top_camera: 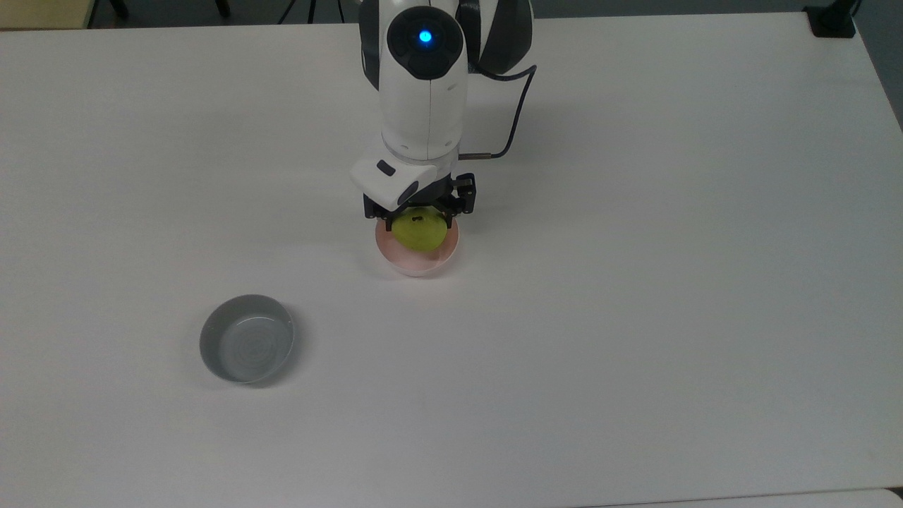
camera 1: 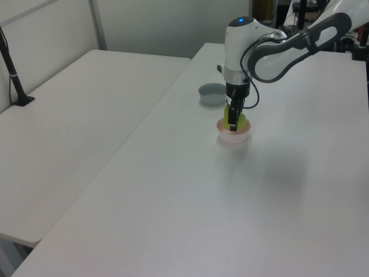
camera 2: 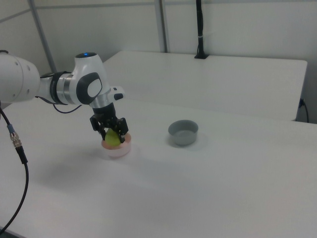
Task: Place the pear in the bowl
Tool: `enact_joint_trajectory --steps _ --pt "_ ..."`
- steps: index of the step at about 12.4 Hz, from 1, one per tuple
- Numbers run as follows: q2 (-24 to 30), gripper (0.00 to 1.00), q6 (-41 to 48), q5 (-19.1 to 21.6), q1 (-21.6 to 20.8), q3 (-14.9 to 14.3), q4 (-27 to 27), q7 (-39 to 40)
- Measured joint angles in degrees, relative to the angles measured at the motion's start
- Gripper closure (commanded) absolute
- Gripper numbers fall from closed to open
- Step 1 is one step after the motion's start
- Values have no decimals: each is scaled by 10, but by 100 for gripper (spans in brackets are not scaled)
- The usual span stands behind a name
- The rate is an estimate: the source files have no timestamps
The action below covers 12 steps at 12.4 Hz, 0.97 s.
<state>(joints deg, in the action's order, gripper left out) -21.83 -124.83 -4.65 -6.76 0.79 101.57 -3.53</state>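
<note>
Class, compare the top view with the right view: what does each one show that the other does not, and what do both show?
Top view alone: the grey bowl's ringed inside floor seen from above.

Right view alone: a second table behind, a black post standing on it, and a dangling cable at the right view's left.

Both: the gripper shut on the pear, which sits low within the pink bowl's rim, with the grey bowl apart from it on the white table.

bowl [top_camera: 416,264] far rim hidden behind claw [top_camera: 417,224], pear [top_camera: 419,233] underside unseen
</note>
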Motion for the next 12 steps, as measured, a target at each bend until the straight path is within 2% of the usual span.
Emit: enact_joint_trajectory --steps 3,5,12 --pt "-4 5 -8 0 0 0 0 0" --pt "-4 0 -9 0 1 0 -1 0" --pt "-4 0 -9 0 4 0 -7 0"
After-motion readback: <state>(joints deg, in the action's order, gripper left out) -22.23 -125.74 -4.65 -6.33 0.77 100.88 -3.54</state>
